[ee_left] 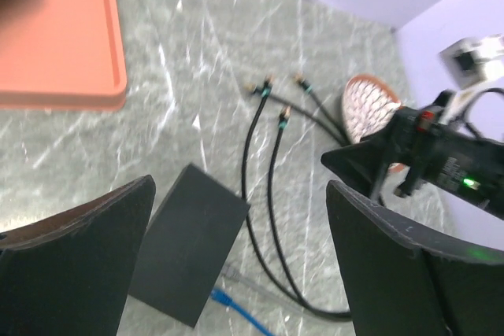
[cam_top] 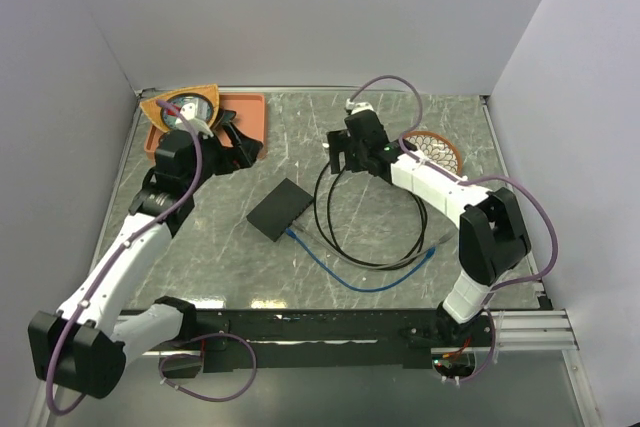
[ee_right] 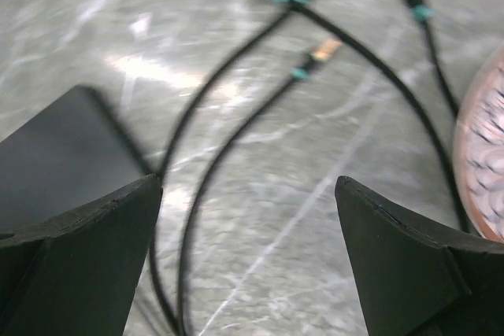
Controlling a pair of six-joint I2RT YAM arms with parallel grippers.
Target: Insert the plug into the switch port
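Top external view: the black switch box lies mid-desk, its ports too small to tell, with the blue cable's plug just beside its near edge. Left gripper and right gripper hover with jaws spread wide, empty.

The left arm rises from its base at seven o'clock and stretches toward ten o'clock. Its wrist is bent, so the left gripper points toward three o'clock. The fingers of this gripper stand wide apart with nothing between them. The right arm climbs from five o'clock and folds at a raised elbow near four o'clock. From there its forearm runs inward to just past centre, toward one o'clock. The right gripper tilts downward, its jaws also spread wide and empty.
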